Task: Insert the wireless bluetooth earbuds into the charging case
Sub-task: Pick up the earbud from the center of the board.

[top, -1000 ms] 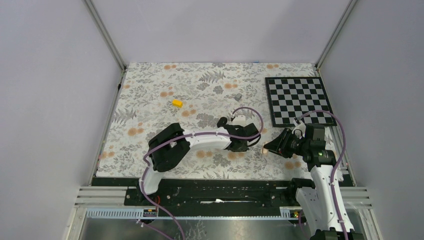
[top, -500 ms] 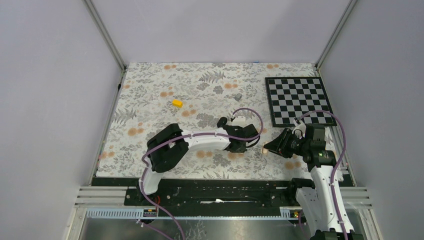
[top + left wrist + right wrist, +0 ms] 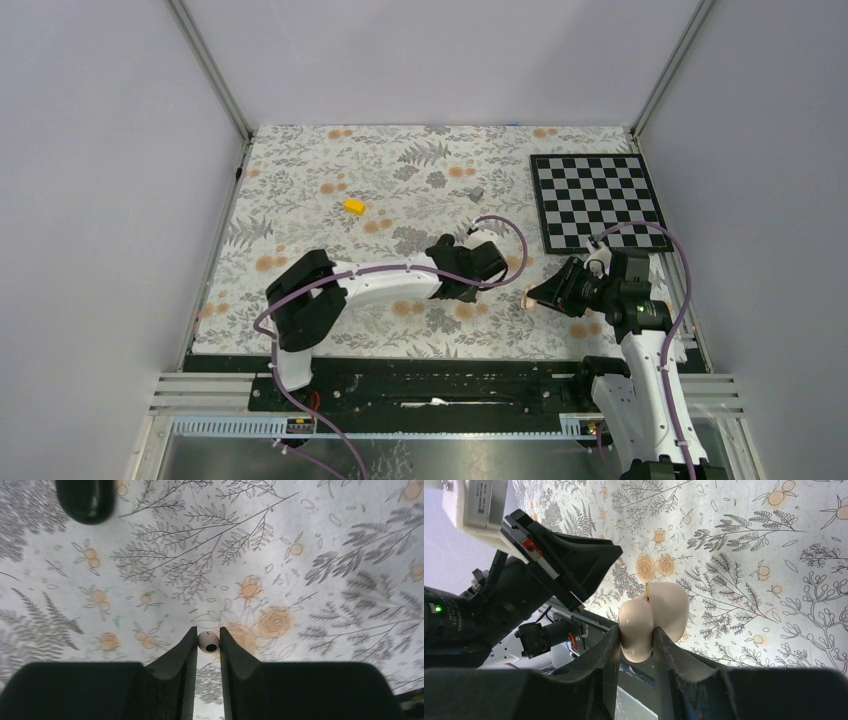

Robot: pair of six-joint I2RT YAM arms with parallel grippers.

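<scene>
A tiny pale rounded earbud (image 3: 208, 641) with a dark hole in it is pinched between the fingertips of my left gripper (image 3: 208, 635), just above the floral cloth. From above, that gripper (image 3: 458, 287) sits at mid-table. The charging case (image 3: 651, 617) is a glossy beige clamshell standing open in two lobes. My right gripper (image 3: 636, 632) is shut on its nearer lobe and holds it off the table. In the top view the case (image 3: 527, 298) shows at the right gripper's tips (image 3: 535, 296), a short way right of the left gripper.
A black oval pod (image 3: 85, 500) lies on the cloth ahead of the left gripper and shows beside the left wrist from above (image 3: 443, 243). A yellow block (image 3: 354, 206), a small grey block (image 3: 477, 192) and a checkerboard (image 3: 597, 200) lie farther back.
The left jaws closed a little more on the earbud. The left arm then swung left and drew back from the case. The right arm has not moved.
</scene>
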